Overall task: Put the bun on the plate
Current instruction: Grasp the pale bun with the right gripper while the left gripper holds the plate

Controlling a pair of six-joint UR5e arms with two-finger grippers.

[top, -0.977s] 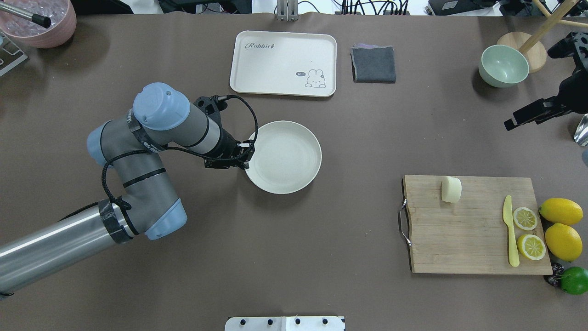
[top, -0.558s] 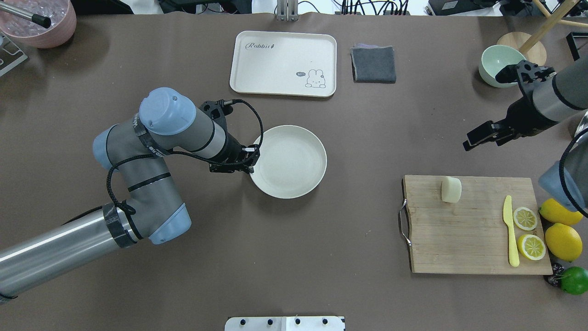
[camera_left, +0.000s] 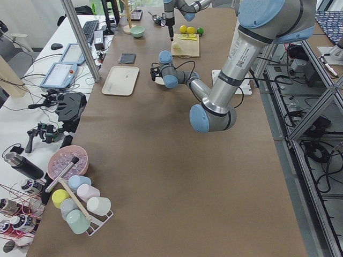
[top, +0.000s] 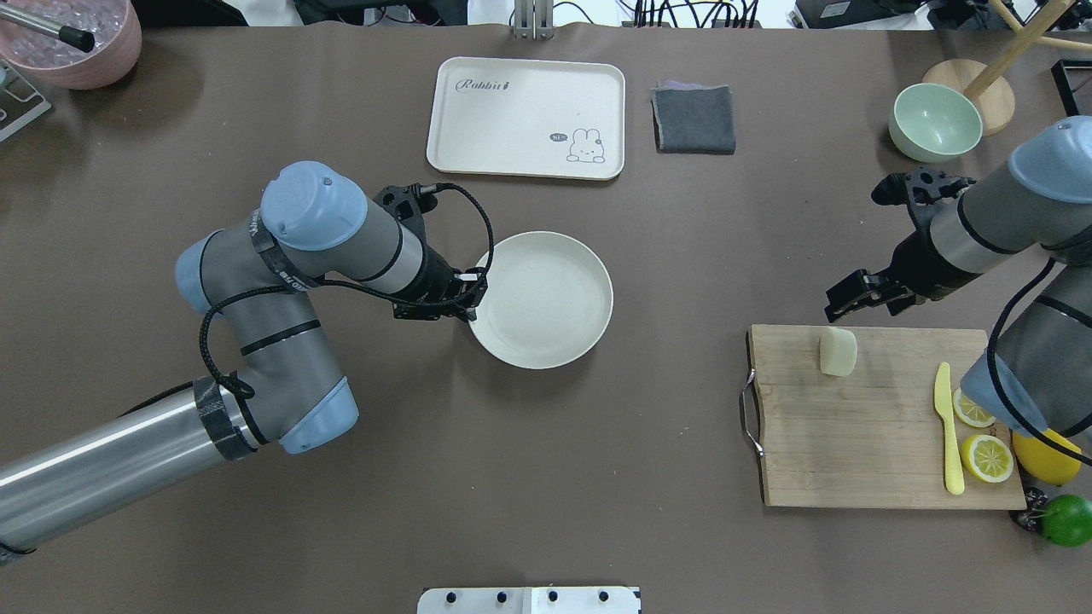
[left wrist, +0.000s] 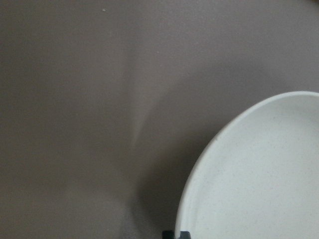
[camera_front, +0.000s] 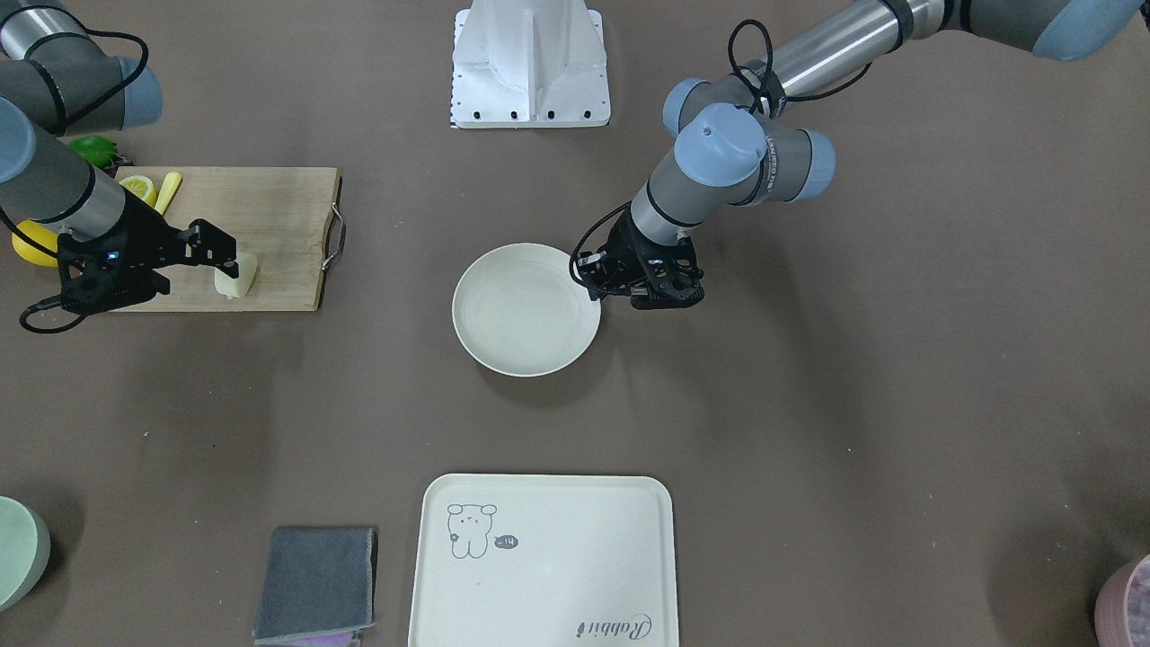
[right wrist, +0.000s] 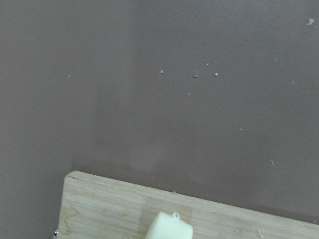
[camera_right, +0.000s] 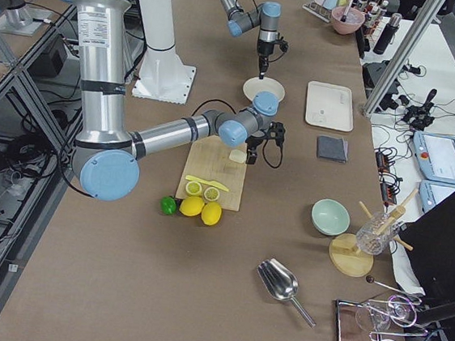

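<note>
The bun (top: 838, 351), a pale cream lump, lies at the far left corner of the wooden cutting board (top: 853, 443) and shows at the bottom of the right wrist view (right wrist: 168, 227). My right gripper (top: 853, 300) hangs just beyond the board's far edge, a little above the bun (camera_front: 235, 276), and looks open with nothing in it. The round cream plate (top: 554, 298) rests mid-table. My left gripper (top: 469, 298) is shut on the plate's left rim. Its fingertips (left wrist: 177, 234) pinch the rim (left wrist: 259, 174) at the bottom of the left wrist view.
On the board lie a yellow knife (top: 947, 426) and lemon slices (top: 988, 458). A whole lemon (top: 1045, 456) and a lime (top: 1066, 518) sit beside it. A cream tray (top: 525, 115), a grey cloth (top: 693, 119) and a green bowl (top: 934, 121) stand along the far side.
My left gripper has slid the plate a little to the right and nearer. My right arm has swung in from the right edge to the bun's side of the board.
</note>
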